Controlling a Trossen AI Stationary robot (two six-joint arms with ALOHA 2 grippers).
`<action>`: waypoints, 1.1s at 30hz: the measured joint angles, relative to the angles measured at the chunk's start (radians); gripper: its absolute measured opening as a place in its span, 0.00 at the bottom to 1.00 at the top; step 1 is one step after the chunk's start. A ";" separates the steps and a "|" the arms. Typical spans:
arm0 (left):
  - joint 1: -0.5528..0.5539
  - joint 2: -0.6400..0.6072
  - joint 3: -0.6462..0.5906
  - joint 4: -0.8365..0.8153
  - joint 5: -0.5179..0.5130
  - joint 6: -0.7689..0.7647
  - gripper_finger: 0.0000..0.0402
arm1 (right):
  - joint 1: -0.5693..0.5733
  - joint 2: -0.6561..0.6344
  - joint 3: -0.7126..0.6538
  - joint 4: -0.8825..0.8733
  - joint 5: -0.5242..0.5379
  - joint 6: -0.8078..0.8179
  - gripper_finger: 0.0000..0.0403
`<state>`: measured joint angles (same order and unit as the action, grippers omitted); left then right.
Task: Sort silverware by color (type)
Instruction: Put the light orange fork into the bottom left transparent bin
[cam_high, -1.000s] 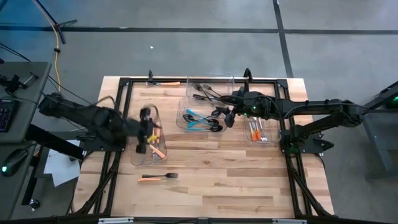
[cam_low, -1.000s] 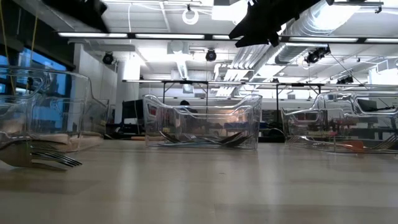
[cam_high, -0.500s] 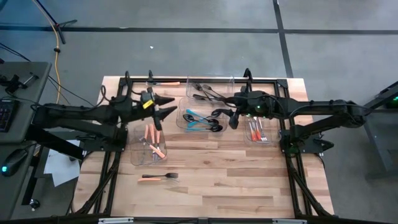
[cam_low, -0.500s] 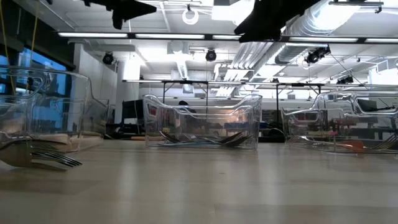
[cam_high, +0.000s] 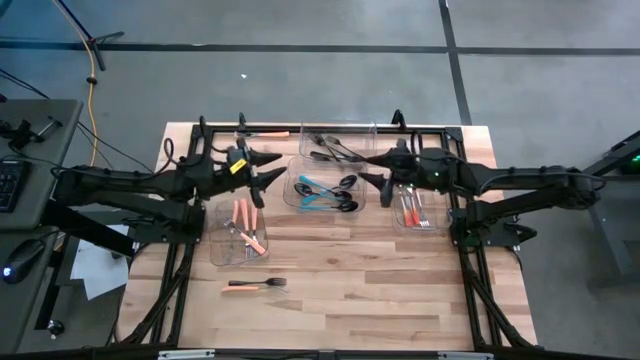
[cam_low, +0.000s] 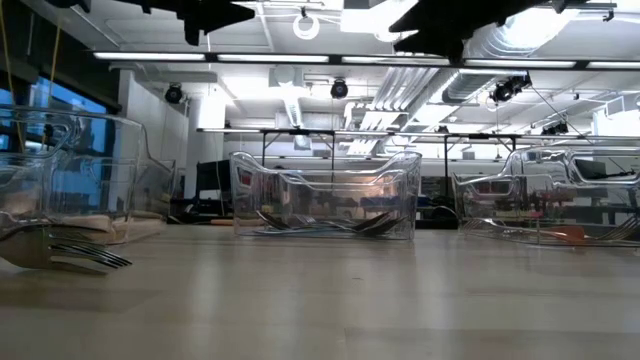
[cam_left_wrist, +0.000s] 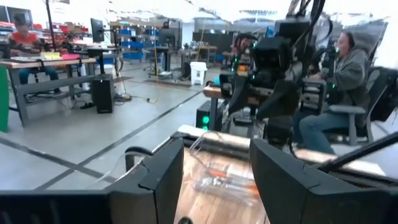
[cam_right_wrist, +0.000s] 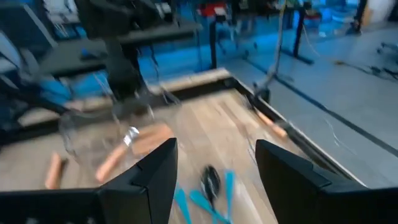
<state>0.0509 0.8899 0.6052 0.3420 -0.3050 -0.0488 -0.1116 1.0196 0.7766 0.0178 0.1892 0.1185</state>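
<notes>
Hovering above the table, the left gripper (cam_high: 272, 167) and right gripper (cam_high: 366, 166) both stand part open with nothing between their fingers. Small silverware with orange handles lies in the clear plastic bin on the left (cam_high: 240, 232), teal-blue and black pieces in the clear middle bin (cam_high: 325, 190), orange ones in the clear right bin (cam_high: 415, 212). One black fork and one fork with an orange handle (cam_high: 254, 285) lie loose on the wooden table (cam_high: 350, 290).
</notes>
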 joint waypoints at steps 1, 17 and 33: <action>0.000 0.000 0.000 0.009 0.000 -0.001 0.43 | 0.000 0.002 -0.012 0.043 -0.010 0.003 0.50; 0.000 0.000 0.000 0.011 0.006 -0.001 0.43 | 0.000 0.001 -0.028 0.135 -0.014 0.004 0.50; -0.147 0.022 0.233 -0.563 0.094 -0.021 0.43 | 0.000 0.002 -0.028 0.133 -0.014 0.004 0.50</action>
<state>-0.0965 0.9124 0.8385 -0.2212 -0.2111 -0.0696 -0.1113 1.0214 0.7483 0.1508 0.1756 0.1226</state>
